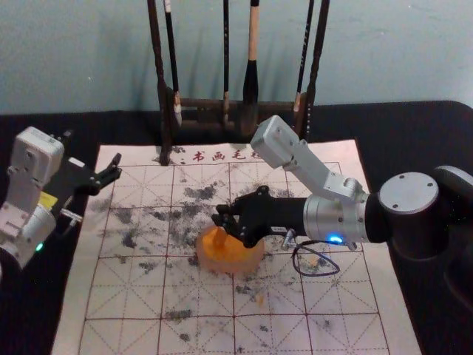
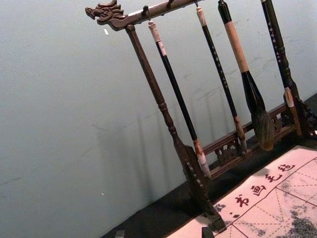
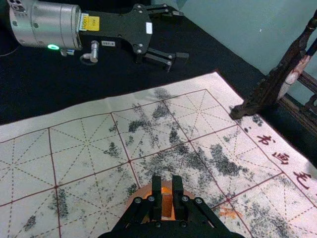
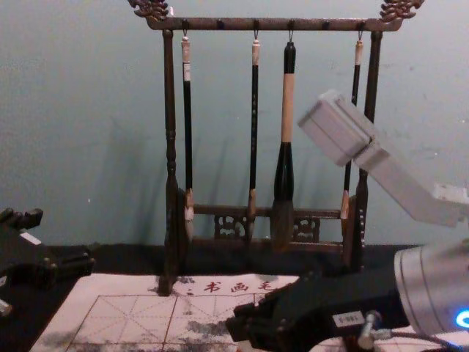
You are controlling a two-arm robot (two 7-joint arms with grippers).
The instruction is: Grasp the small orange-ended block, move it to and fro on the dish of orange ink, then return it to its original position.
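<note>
left to right, relative to the grippers. the left gripper (image 1: pixel 92 147) hangs over the left border of the gridded calligraphy felt mat (image 1: pixel 74 325), well apart from the work, its two fingers spread with nothing between them; the right wrist view gives this gap more plainly, from across the mat. beyond and between the grippers stands the dark wooden brush rack (image 1: pixel 167 111) with its hanging brushes. the head view cuts it off at the top, whereas the chest view carries it up to a crossbar with carved ends, and the left wrist view shows one such end as a dragon's head (image 2: pixel 106 12). beneath the right gripper's fingertips lies the round dish of orange ink (image 1: pixel 250 264), seen from above in the head view. the small block (image 1: pixel 219 238) is over the dish, pinched by the right gripper (image 1: pixel 222 215), which reaches in from the right; the right wrist view shows the block between its two closed fingers.

hidden or hard to make out: in the right wrist view, the fingers mask much of the dish. the block's upper part is covered by the gripper in the head view, and whether its lower end touches the ink cannot be told. the chest view's lower edge crops the area under the fingertips.
</note>
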